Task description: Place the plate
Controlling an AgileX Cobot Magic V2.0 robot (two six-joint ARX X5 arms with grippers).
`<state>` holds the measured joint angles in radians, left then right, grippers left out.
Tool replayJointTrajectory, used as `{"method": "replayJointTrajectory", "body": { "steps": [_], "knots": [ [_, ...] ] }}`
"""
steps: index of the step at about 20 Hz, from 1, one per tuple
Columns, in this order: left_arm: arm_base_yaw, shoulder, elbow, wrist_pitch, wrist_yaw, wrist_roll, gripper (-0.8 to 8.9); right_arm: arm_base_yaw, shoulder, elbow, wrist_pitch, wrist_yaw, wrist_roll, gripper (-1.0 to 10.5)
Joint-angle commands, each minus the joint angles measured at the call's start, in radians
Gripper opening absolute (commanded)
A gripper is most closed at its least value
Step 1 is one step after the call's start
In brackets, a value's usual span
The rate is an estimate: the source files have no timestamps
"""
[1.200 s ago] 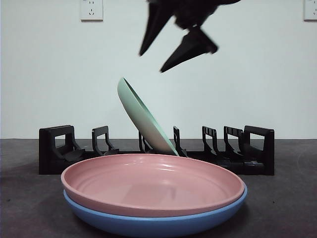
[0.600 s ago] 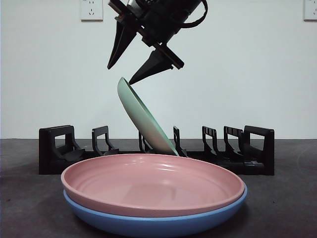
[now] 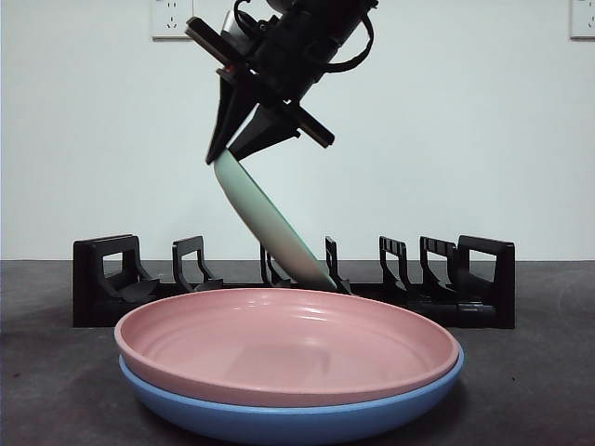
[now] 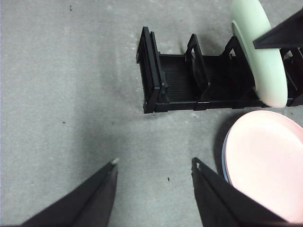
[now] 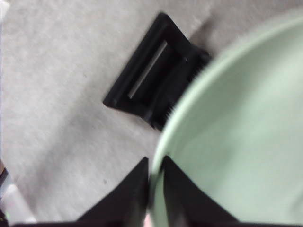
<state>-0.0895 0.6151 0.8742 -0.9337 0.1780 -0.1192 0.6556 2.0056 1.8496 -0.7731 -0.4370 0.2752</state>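
Green plate (image 3: 270, 223) tilted in rack (image 3: 465, 279), rim pinched by steeply angled right end effector (image 3: 237, 153).

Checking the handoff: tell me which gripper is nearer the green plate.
Right. The right gripper is clamped on the top rim of the green plate, which leans in the rack. The left gripper hangs open over bare table, well off to the rack's side.

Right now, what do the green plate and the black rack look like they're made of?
The pale green round plate, its rim pinched by the right tool, looks like matte plastic or melamine: smooth and evenly coloured. The black slotted rack looks like moulded plastic: thin, dull ribs.
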Motion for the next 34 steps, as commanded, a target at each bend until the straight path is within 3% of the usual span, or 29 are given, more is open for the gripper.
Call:
{"method": "replayJointTrajectory", "body": {
  "steps": [1, 10, 17, 25, 28, 34],
  "knots": [
    [0.000, 0.005, 0.013, 0.013, -0.006, 0.003, 2.51, 0.010, 0.010, 0.025, -0.002, -0.009, 0.002, 0.1],
    [0.000, 0.005, 0.013, 0.013, -0.006, -0.002, 2.50, 0.003, -0.158, 0.139, -0.185, -0.012, -0.089, 0.1],
    [0.000, 0.005, 0.013, 0.013, -0.006, -0.002, 2.50, 0.024, -0.421, 0.071, -0.149, -0.008, -0.157, 0.1],
    [0.000, 0.005, 0.013, 0.013, -0.006, -0.002, 2.50, 0.052, -0.892, -0.446, 0.264, 0.001, -0.191, 0.1],
    [0.000, 0.005, 0.013, 0.013, -0.006, -0.002, 2.50, 0.093, -1.025, -0.629, 0.392, 0.049, -0.254, 0.1],
    [0.000, 0.005, 0.013, 0.013, -0.006, -0.002, 2.50, 0.189, -1.161, -0.886, 0.386, 0.215, -0.427, 0.1]
  ]
}}
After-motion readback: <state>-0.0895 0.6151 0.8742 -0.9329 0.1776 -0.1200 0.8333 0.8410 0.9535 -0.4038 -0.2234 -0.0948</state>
